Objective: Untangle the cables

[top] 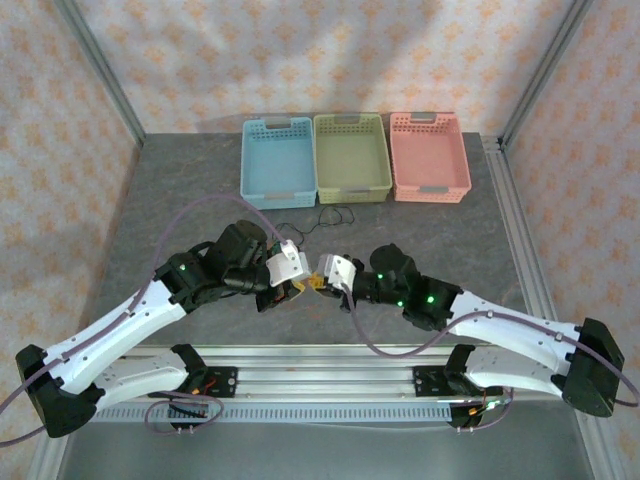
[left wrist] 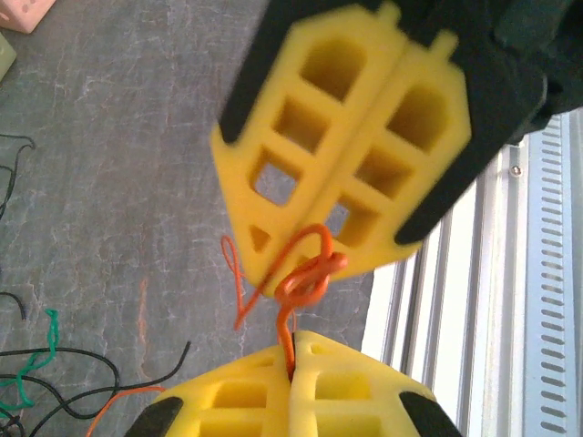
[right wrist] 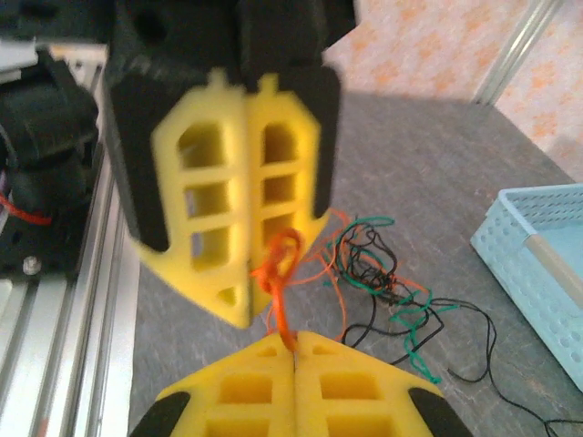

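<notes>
The left gripper [left wrist: 293, 369] and right gripper [right wrist: 296, 360] meet tip to tip, each with its jaws pinched tight on the same knotted red-orange wire [left wrist: 308, 271]. The other cables [right wrist: 383, 282] (black, green, orange) lie heaped on the table [top: 450, 230], in front of the blue basket [top: 278, 158]. The green basket [top: 351, 155] and pink basket [top: 429, 155] stand beside it, and all three show their mesh floors.

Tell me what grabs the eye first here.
The left gripper and right gripper sit nearly tip to tip at the near middle of the table, both shut on one knotted red-orange cable. Beside them lies a loose tangle of black and green cables; three pastel baskets line the far edge.
</notes>
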`<action>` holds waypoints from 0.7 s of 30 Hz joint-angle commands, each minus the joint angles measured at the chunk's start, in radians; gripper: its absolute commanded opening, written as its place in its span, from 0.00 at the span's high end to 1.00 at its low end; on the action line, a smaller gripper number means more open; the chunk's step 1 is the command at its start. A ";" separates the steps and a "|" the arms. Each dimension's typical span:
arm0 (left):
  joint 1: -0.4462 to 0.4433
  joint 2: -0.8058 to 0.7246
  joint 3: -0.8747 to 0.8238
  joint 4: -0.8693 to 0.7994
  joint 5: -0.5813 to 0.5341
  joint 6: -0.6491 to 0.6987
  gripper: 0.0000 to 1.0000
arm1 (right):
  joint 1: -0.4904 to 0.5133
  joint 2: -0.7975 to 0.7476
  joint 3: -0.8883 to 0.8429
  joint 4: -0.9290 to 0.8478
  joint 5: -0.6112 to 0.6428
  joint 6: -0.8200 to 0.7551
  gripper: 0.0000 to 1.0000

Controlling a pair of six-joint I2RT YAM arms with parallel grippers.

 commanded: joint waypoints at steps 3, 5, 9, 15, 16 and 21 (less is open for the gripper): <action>0.008 -0.021 0.013 0.000 -0.001 0.002 1.00 | -0.022 -0.018 -0.029 0.113 -0.009 0.077 1.00; 0.008 -0.029 0.012 0.004 -0.007 -0.001 1.00 | -0.030 -0.019 -0.034 0.099 -0.026 0.077 1.00; 0.008 -0.041 0.011 0.014 -0.008 -0.003 1.00 | -0.036 -0.032 -0.056 0.099 -0.045 0.081 1.00; 0.009 -0.064 0.004 0.028 -0.004 -0.006 1.00 | -0.044 -0.033 -0.079 0.153 -0.073 0.112 1.00; 0.009 -0.065 0.004 0.029 -0.005 -0.007 1.00 | -0.046 -0.033 -0.083 0.164 -0.078 0.117 0.95; 0.012 -0.071 0.004 0.041 -0.042 -0.015 1.00 | -0.047 -0.065 -0.120 0.231 -0.056 0.136 0.60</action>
